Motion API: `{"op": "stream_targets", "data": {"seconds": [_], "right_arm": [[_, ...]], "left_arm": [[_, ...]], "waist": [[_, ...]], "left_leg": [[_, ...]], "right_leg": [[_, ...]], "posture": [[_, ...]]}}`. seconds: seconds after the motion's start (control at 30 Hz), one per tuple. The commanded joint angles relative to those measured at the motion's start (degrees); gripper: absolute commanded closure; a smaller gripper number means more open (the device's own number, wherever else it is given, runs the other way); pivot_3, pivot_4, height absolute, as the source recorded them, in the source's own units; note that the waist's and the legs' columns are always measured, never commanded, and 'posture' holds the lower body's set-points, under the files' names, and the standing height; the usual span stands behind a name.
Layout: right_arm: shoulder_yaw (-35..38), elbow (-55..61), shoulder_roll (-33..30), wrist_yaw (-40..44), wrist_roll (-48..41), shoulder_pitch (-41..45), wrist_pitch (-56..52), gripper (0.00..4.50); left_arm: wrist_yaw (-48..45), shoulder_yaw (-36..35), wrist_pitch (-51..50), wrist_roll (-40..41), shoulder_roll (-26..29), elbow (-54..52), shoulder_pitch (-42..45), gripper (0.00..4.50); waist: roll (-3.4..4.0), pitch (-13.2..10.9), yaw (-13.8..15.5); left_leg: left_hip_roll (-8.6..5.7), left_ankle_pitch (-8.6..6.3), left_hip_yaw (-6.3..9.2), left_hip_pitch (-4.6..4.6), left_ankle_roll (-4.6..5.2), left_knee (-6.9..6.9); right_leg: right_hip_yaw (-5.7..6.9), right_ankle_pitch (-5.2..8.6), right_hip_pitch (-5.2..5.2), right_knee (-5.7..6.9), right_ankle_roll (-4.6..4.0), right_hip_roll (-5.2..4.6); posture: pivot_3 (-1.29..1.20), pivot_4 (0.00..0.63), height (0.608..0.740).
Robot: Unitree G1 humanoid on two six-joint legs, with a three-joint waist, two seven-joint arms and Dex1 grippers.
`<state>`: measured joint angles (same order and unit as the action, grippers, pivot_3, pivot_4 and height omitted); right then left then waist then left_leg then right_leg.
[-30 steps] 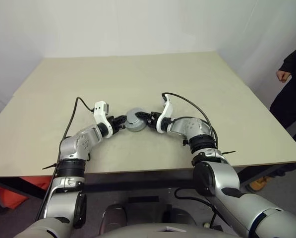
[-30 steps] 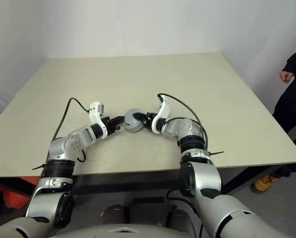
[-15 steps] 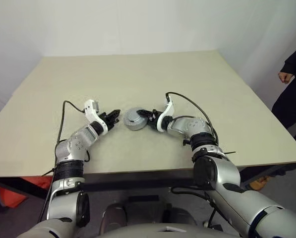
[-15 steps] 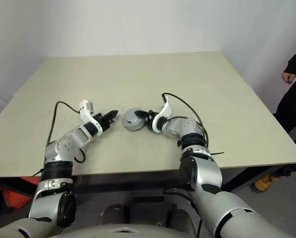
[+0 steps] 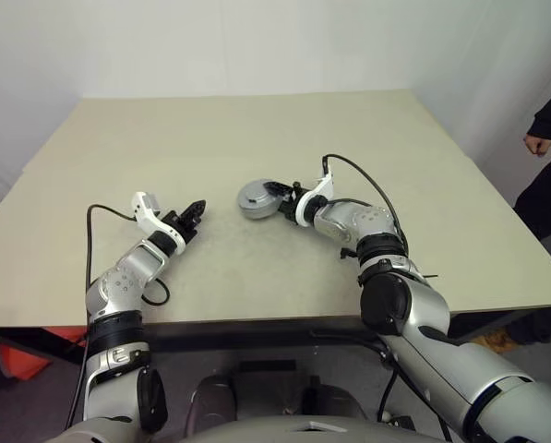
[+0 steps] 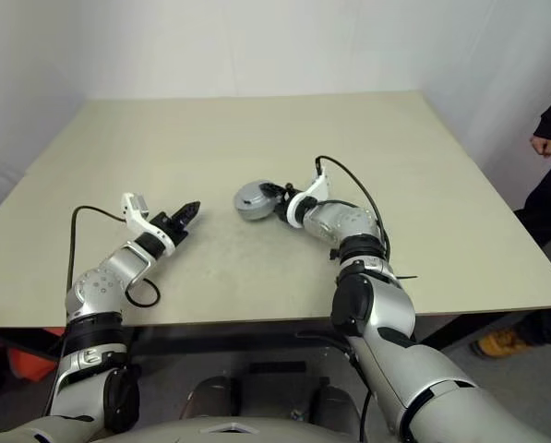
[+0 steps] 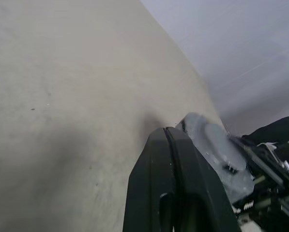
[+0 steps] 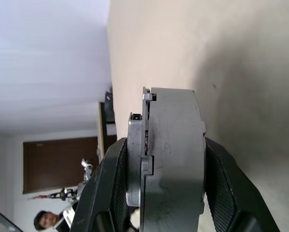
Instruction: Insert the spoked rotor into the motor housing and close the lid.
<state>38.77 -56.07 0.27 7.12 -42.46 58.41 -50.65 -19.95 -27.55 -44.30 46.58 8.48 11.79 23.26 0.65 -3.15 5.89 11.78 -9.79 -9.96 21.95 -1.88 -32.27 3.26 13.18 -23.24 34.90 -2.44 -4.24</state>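
The right gripper [image 8: 156, 193] has its two black fingers [image 8: 113, 183] about half apart and pressed on both sides of a grey round assembly, which I take for the motor housing [image 5: 257, 198] with the lid [image 8: 135, 159] already on it; from the wrist view the fingers clamp it across its thickness, and it looks lifted and tilted, not lying flat on the table [image 5: 257, 129]. The left gripper [image 5: 194, 210] has its jaws fully closed and holds nothing; it hangs over the table at about 9 o'clock of the housing, well apart from it.

The spoked rotor is not lying loose anywhere on the table, so I judge it is already inside the housing. The lid seems to be seated, though a thin seam and a small tab are visible on the edge, so I cannot tell if it is completely closed. What is left, in my opinion, is to handle the assembly further with both grippers. At about 3 o'clock, at the table's edge, a person's hand [image 5: 536, 143] is seen
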Motion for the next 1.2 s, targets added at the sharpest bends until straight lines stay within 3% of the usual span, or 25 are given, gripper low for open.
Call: {"op": "stream_targets", "data": {"seconds": [0.03,0.3,0.47,0.7,0.77,0.97,1.2], "right_arm": [[2.4,0.7,0.0,0.1,-4.2,3.3,0.4,2.27],[4.1,4.3,0.8,-0.8,-8.7,5.1,-2.5,2.27],[3.9,7.5,1.6,-1.7,-11.8,5.7,-6.3,2.27],[2.7,12.8,3.5,-2.9,-14.8,4.3,-11.5,2.27],[2.3,14.2,4.0,-3.2,-15.4,3.7,-12.8,2.27],[0.8,17.4,5.2,-3.8,-16.2,1.9,-15.6,2.27],[0.3,20.0,6.1,-4.3,-17.4,1.4,-16.8,2.27]], "left_arm": [[1.7,-2.2,-1.4,5.0,-0.7,-3.7,0.2,4.50],[4.8,-7.3,-5.3,18.5,-2.7,-6.4,0.0,4.50],[6.4,-7.5,-5.8,24.1,-3.3,-7.1,0.1,2.99],[9.2,-6.5,-7.4,32.1,-5.2,-7.1,0.2,0.49],[10.5,-6.7,-8.6,36.5,-5.8,-6.5,0.6,0.05],[13.0,-5.7,-8.8,44.4,-6.4,-5.4,1.6,0.05],[12.3,-3.3,-7.2,41.5,-5.5,0.8,5.5,0.05]], "waist": [[-0.01,0.0,0.0],[-0.07,-0.1,0.0],[-0.11,-0.1,0.1],[-0.17,-0.1,0.2],[-0.19,-0.1,0.2],[-0.27,-0.2,0.2],[-0.43,-0.3,0.2]], "left_leg": [[0.00,0.00,0.00,0.01,0.00,-0.02],[0.03,0.00,0.02,-0.01,-0.01,-0.27],[0.03,0.01,0.05,-0.01,-0.02,-0.41],[0.03,0.02,0.10,-0.02,-0.05,-0.48],[0.02,0.03,0.10,-0.01,-0.06,-0.49],[0.01,0.04,0.11,-0.01,-0.09,-0.49],[-0.01,0.10,0.14,0.00,-0.20,-0.52]], "right_leg": [[0.00,0.00,0.00,0.01,0.00,0.00],[0.00,0.05,0.00,0.31,-0.08,0.00],[-0.01,0.05,0.00,0.45,-0.07,0.00],[-0.01,-0.04,0.00,0.54,0.09,0.00],[-0.01,-0.05,0.00,0.55,0.11,0.00],[-0.01,-0.07,0.00,0.55,0.14,0.01],[-0.08,-0.20,0.02,0.54,0.39,0.01]], "posture": [[0.00,0.000,0.740],[0.00,0.000,0.740],[0.00,0.000,0.740],[0.00,0.000,0.740],[0.00,0.000,0.740],[0.00,0.000,0.740],[0.00,0.000,0.740]]}}
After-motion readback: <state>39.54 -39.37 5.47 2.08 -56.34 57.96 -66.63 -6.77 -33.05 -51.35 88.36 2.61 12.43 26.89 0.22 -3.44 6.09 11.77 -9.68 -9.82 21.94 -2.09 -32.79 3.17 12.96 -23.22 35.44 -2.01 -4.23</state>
